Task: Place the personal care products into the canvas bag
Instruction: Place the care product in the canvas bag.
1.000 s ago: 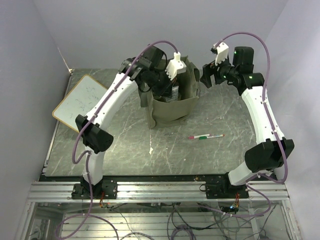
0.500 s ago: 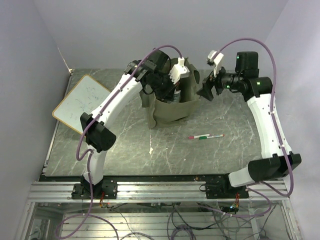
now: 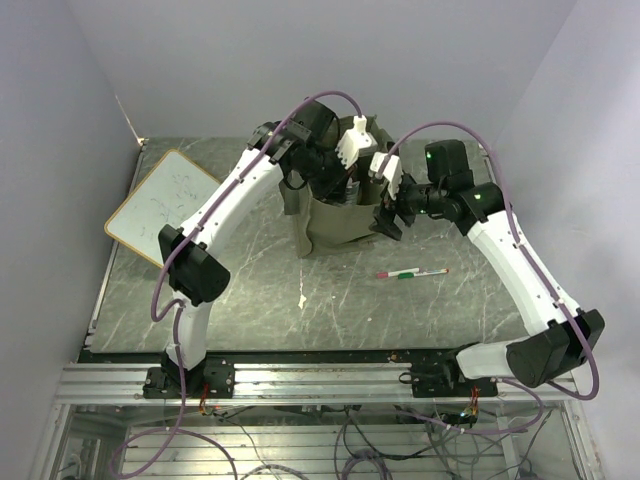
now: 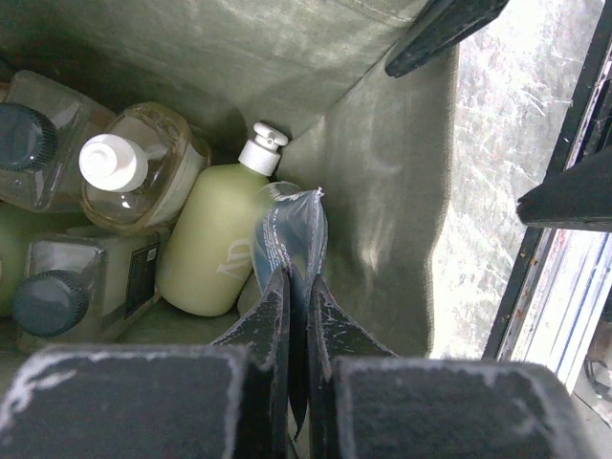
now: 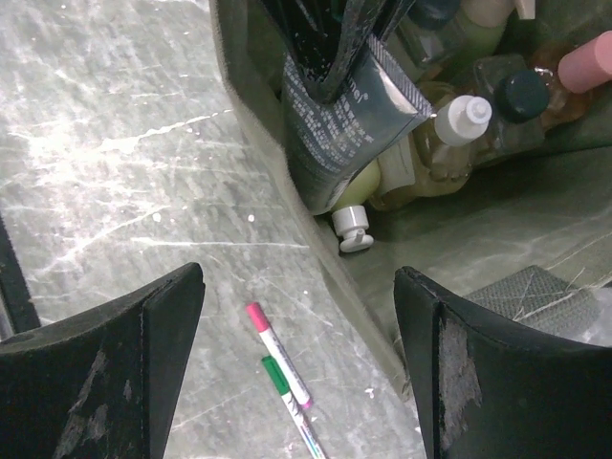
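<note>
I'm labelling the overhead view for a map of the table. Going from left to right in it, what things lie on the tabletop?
On the tabletop, left to right: whiteboard → canvas bag → pen.

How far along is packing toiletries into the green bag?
Done: clear dark-capped bottles and a yellow-green white-capped bottle lie inside the olive canvas bag. In hand: the left pincer is shut on a grey tube inside it. Left: releasing it; no other product shows outside.

Pale lilac walls (image 3: 300,50), grey marbled tabletop (image 3: 250,290), aluminium rail (image 3: 320,385) at near edge
</note>
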